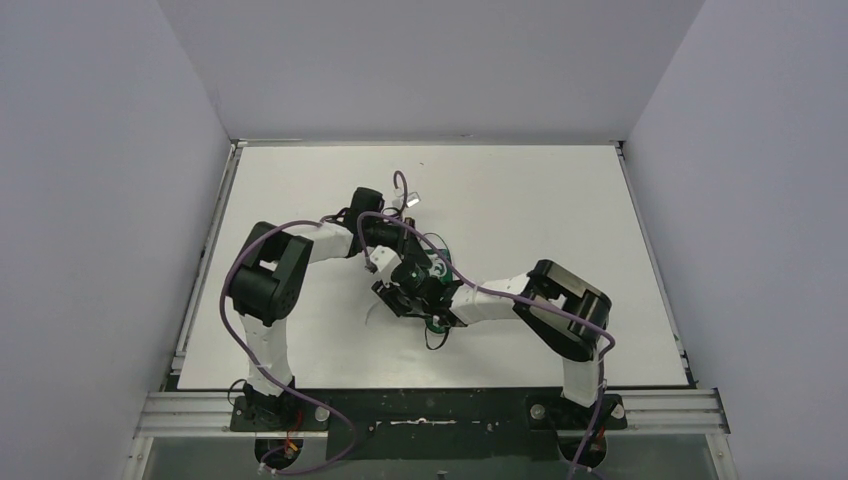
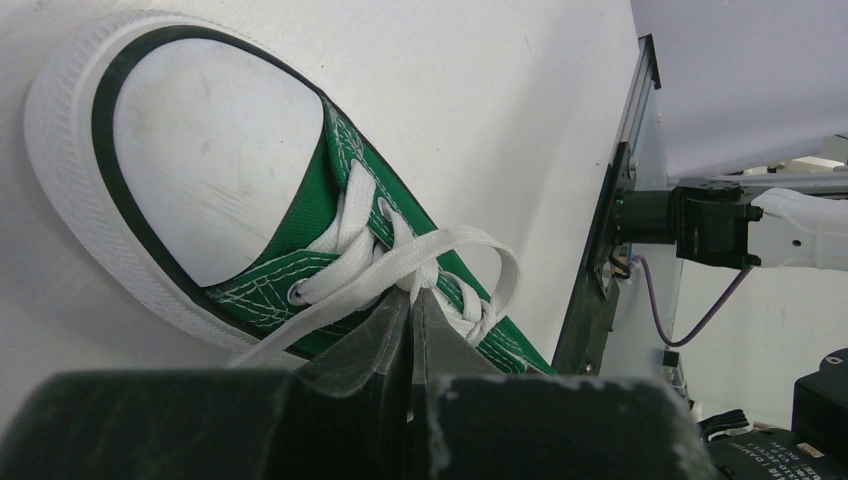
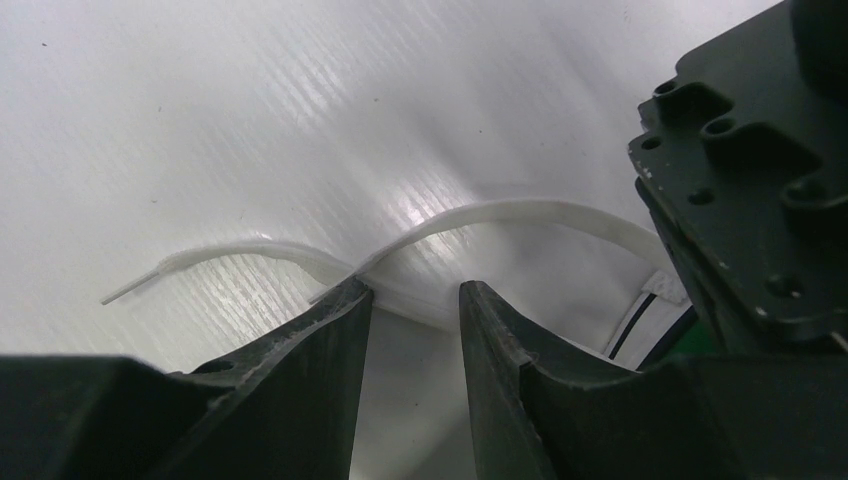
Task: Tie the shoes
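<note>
While the shoe (image 2: 230, 190) lies mid-worktop (image 1: 560, 200), the left hand (image 2: 413, 300) pinches its laces (image 2: 440, 245) at the crossing. The right hand (image 3: 415, 300) gapes around 1 loose strand (image 3: 520, 208). Judged step: 1st knot. Next move needs the right hand closing on that strand and pulling.

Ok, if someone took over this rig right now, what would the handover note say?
Left gripper: shut on the laces where they cross on the shoe.
Right gripper: open, low over the table, a loose lace lying just past its tips.
Shoe: mid-table, under the right arm.
Done: laces threaded and crossed.
Left: no bow shows; loops and knot to make.
</note>
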Tool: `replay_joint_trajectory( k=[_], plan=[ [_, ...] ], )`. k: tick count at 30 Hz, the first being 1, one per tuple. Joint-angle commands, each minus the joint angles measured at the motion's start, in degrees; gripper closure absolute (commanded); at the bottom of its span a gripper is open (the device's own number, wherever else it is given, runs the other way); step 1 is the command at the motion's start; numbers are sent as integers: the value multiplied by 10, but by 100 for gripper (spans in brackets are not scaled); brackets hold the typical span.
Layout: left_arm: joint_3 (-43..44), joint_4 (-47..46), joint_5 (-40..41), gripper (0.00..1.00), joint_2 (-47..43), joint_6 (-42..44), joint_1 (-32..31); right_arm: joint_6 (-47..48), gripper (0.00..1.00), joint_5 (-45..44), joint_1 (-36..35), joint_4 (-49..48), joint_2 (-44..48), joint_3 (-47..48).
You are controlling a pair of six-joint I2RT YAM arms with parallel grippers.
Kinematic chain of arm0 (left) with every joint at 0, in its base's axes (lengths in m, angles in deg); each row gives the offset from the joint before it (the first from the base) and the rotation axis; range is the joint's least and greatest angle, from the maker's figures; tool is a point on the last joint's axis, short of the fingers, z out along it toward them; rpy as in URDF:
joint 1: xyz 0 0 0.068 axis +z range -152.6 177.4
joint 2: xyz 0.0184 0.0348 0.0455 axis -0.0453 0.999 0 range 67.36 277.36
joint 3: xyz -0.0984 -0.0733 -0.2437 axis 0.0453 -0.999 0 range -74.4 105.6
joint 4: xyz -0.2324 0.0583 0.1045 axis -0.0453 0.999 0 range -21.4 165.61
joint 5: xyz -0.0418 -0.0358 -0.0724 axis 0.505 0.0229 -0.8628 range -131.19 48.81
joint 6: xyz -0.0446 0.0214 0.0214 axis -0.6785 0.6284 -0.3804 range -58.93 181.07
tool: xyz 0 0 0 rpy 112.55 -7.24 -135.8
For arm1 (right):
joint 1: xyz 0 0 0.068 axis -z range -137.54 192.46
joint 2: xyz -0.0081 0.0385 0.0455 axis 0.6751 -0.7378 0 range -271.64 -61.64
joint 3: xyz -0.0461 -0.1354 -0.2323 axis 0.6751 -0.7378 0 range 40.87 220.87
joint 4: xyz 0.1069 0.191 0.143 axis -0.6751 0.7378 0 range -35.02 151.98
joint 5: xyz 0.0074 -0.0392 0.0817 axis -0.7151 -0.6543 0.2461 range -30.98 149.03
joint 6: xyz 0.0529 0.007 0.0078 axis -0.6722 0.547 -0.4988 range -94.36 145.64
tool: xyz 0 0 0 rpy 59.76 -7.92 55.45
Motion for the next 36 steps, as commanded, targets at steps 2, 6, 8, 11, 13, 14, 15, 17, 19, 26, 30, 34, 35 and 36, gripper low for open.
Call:
replay_joint_trajectory(
  k=[2, 6, 8, 11, 13, 14, 15, 17, 19, 26, 30, 34, 35, 36],
  plan=[
    [25, -10, -26, 100, -4, 2, -1, -5, 61, -30, 0, -28, 8, 11],
    [36, 26, -27, 100, -10, 30, 1, 0, 60, -30, 0, -20, 65, -8],
    [47, 46, -48, 100, -2, 50, 1, 11, 59, -19, -3, -21, 79, -9],
    [70, 119, -69, 100, 10, 96, 6, 18, 56, -12, -6, -19, 71, 6],
    [88, 163, -80, 100, 17, 129, 11, 18, 55, -13, -7, -28, 63, 9],
    [95, 179, -80, 100, 18, 140, 13, 18, 54, -13, -6, -36, 60, 9],
    [102, 195, -79, 100, 18, 155, 14, 16, 52, -12, -6, -44, 56, 8],
    [115, 232, -82, 100, 19, 183, 19, 15, 48, -7, -6, -52, 44, 11],
    [131, 272, -115, 100, 24, 219, 24, 17, 44, -3, -7, -54, 33, 12],
    [159, 301, -153, 100, 37, 239, 13, 37, 42, 2, -7, -60, -14, 30],
    [149, 287, -143, 100, 32, 217, 12, 31, 46, -27, -7, -80, -30, 27],
    [132, 273, -125, 100, 23, 211, 11, 22, 64, -48, -7, -79, -25, 19],
    [127, 272, -122, 100, 21, 211, 11, 22, 69, -49, -7, -76, -22, 17],
    [123, 271, -119, 100, 19, 211, 13, 22, 75, -48, -7, -73, -17, 14]
  ],
)
